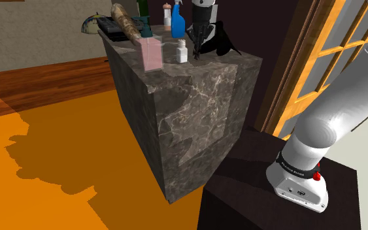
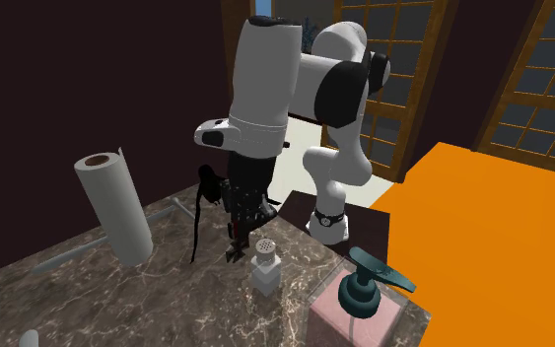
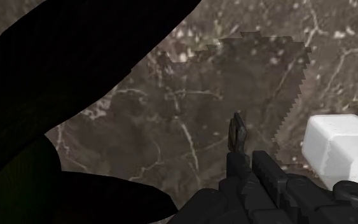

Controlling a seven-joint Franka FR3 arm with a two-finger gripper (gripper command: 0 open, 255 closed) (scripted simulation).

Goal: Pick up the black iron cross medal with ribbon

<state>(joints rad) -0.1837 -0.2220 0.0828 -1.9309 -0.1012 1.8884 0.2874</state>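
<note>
The black medal with ribbon (image 1: 227, 40) shows as a broad black shape beside my gripper (image 1: 197, 51) on the marble counter (image 1: 195, 104). In the second exterior view its ribbon (image 2: 202, 212) hangs as a thin black loop from beside the hand down to the counter top. My gripper (image 2: 236, 251) points down with its tips just above the marble. In the wrist view the fingers (image 3: 244, 156) stand close together with nothing clasped between them, and the ribbon (image 3: 56, 95) looms large and black right beside them.
A white shaker (image 2: 265, 264) stands close to the fingers, with a pink soap dispenser (image 2: 359, 301) beyond it. A paper towel roll (image 2: 115, 207) stands on the other side. A blue spray bottle (image 1: 178, 23) and other items crowd the counter's far end.
</note>
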